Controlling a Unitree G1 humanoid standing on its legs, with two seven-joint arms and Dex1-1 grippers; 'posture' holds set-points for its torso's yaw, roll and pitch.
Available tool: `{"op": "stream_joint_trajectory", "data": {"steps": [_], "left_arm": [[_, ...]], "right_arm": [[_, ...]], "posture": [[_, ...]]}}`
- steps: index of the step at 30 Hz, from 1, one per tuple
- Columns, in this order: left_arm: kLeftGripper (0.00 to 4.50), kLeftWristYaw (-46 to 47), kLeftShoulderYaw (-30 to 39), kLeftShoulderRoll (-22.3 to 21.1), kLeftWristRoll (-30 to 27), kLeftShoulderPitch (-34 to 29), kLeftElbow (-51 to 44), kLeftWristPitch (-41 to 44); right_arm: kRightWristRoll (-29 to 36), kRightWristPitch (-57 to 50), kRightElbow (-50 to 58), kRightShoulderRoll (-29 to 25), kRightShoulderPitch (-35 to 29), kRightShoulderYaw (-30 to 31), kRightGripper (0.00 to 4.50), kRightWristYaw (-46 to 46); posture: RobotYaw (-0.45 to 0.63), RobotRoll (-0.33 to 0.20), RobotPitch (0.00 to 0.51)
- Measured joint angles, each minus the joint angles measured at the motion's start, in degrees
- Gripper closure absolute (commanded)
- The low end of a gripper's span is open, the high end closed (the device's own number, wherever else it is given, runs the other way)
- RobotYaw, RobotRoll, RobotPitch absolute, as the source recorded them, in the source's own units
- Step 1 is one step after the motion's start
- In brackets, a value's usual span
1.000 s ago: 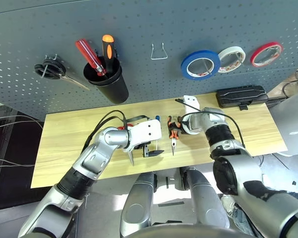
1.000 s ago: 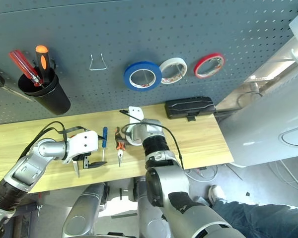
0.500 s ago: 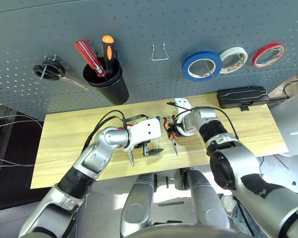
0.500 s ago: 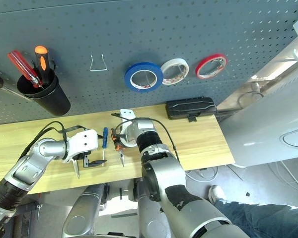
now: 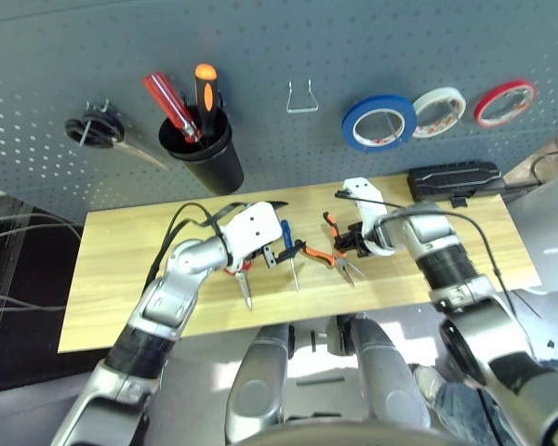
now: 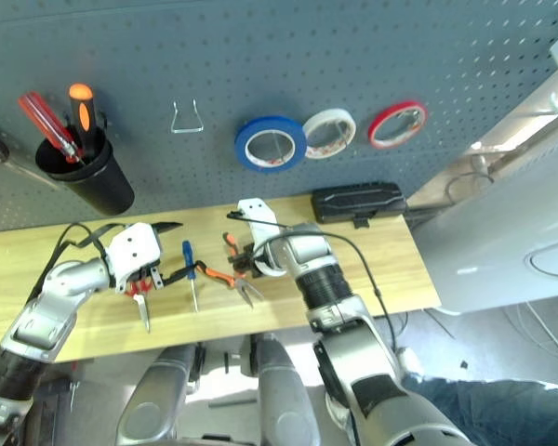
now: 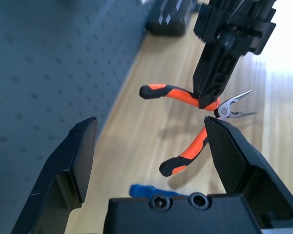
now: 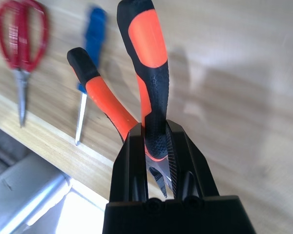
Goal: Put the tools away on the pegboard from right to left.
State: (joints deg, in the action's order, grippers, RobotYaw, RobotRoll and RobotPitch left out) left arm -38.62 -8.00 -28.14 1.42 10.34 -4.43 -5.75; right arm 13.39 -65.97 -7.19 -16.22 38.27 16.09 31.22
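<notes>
Right gripper clenches orange-and-black-handled pliers; left gripper released; black plastic cup holds red-handled and orange-handled screwdrivers

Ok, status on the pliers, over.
Right gripper shut on one handle of the pliers, lifted off the table. Left gripper open, empty. Blue tape roll already hung on pegboard.

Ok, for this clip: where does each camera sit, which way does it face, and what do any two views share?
Head stereo pair: looks down over both silver forearms at the table and pegboard.
Left wrist view: sits behind the open left gripper, facing the right gripper and its pliers.
Right wrist view: behind the right gripper, shut on one pliers handle, facing the screwdriver and red scissors.
Shared: all show the pliers.
</notes>
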Motion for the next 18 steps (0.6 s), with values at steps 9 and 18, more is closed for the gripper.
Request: {"op": "stream_joint_trajectory", "data": {"steps": [9,18], "left_arm": [[0.00,1.4,1.5,-0.6,-1.0,-2.9,0.2,-2.0],[0.00,1.6,1.2,0.1,-1.0,-0.8,2.2,-2.7]], "right_arm": [[0.6,-1.5,0.3,1.4,-0.4,-4.1,4.11,-1.3],[-1.5,-4.6,-12.6,0.4,1.1,-14.6,4.11,-10.7]], "posture": [[0.05,0.000,0.258],[0.05,0.000,0.267]]}}
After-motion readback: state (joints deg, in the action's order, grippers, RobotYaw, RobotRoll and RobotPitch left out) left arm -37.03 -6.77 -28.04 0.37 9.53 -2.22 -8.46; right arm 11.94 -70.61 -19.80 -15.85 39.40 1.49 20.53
